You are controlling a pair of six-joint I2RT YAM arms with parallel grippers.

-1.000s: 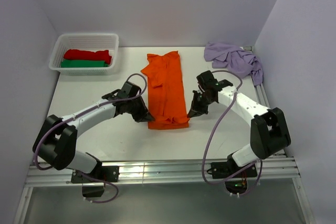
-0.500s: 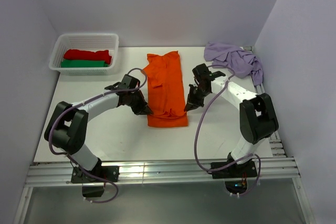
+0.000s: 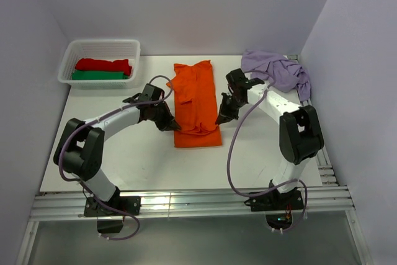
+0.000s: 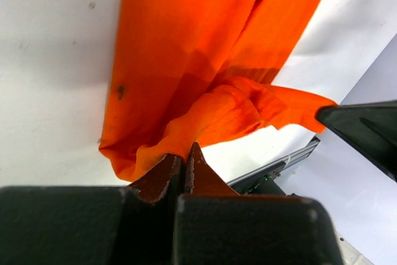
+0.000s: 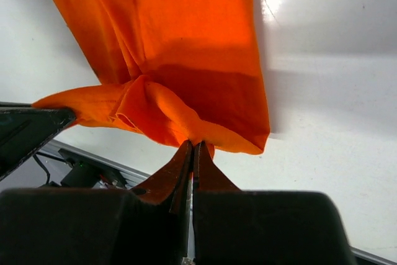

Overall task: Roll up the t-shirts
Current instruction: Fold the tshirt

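Shifted toward 12 o'clock since a second ago, the left claw [image 3: 175, 127] and right claw [image 3: 220, 119] flank the orange t-shirt [image 3: 195, 94] mid-desk [image 3: 136, 166] at its 8 and 4 o'clock, drawing the near hem over. Left wrist: jaws pinch the bunched hem, lifted to start the roll. Right wrist: jaws clamp the other corner, probably to keep the roll even.

Soft matt cloth orange t-shirt [image 3: 197, 100] on a smooth, faintly glossy table [image 3: 136, 159]
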